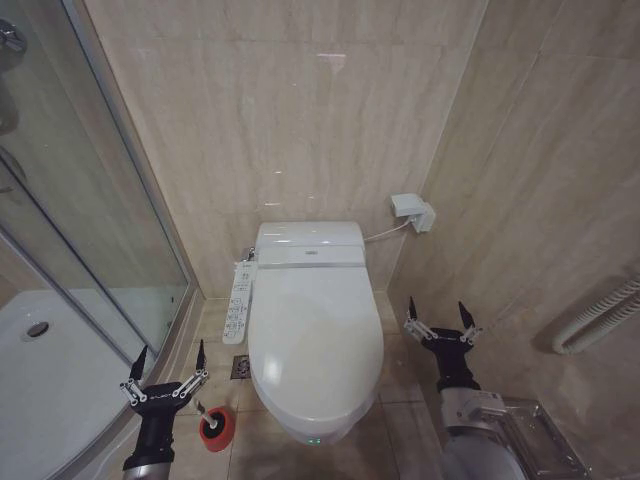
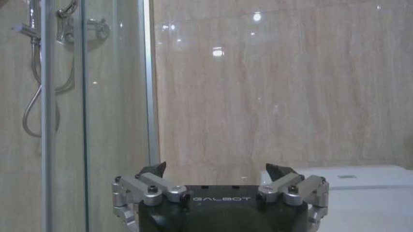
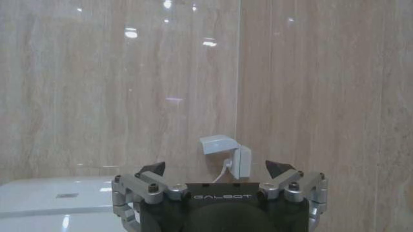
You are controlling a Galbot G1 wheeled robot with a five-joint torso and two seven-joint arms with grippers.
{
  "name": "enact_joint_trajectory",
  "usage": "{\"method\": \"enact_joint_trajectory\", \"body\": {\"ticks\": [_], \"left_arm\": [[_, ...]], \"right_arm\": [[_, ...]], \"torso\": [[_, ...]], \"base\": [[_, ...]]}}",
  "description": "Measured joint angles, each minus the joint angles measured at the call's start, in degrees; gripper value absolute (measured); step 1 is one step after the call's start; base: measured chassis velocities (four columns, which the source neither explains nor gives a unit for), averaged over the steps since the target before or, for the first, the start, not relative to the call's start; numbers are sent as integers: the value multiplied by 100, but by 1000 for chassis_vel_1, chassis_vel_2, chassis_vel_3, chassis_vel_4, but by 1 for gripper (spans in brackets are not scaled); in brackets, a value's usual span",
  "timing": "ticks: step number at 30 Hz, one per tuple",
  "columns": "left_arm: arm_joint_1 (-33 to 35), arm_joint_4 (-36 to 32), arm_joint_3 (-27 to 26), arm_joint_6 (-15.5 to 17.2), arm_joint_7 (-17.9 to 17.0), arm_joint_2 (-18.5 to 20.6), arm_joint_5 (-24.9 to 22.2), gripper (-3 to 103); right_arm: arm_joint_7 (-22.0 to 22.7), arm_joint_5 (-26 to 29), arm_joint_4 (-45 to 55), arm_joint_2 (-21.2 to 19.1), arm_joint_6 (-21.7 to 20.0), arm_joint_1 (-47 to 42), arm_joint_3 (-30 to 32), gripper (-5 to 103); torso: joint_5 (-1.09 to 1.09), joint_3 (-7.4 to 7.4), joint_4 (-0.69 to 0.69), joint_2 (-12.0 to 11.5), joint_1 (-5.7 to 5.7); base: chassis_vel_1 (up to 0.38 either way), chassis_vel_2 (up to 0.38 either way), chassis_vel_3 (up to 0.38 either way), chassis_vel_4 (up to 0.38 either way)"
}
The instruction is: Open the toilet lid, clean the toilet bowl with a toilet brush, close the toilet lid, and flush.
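Observation:
The toilet lid (image 1: 315, 335) lies flat and closed over the toilet, hiding the toilet bowl. A small round red holder (image 1: 217, 426) stands on the floor left of the toilet, with the toilet brush (image 1: 203, 409) in it and its thin white handle leaning left. My left gripper (image 1: 171, 358) hangs open just above and left of the holder, with nothing between its fingers. My right gripper (image 1: 440, 312) hovers open to the right of the lid, also bare. Both open grippers point at the tiled wall: left gripper (image 2: 216, 169), right gripper (image 3: 216, 167).
A long white button panel (image 1: 240, 300) runs along the toilet's left side. A glass shower enclosure (image 1: 90, 230) with its white tray (image 1: 50, 380) fills the left. A wall socket box (image 1: 412, 210) sits to the right of the tank. A floor drain (image 1: 241, 367) lies beside the toilet base. A white hose (image 1: 595, 320) hangs at right.

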Motion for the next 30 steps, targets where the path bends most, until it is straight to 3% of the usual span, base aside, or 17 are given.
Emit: {"method": "enact_joint_trajectory", "body": {"ticks": [30], "left_arm": [[0,0,0,0,0,0,0,100]], "right_arm": [[2,1,-2,0,2,1,0,100]], "torso": [[0,0,0,0,0]], "base": [[0,0,0,0]]}}
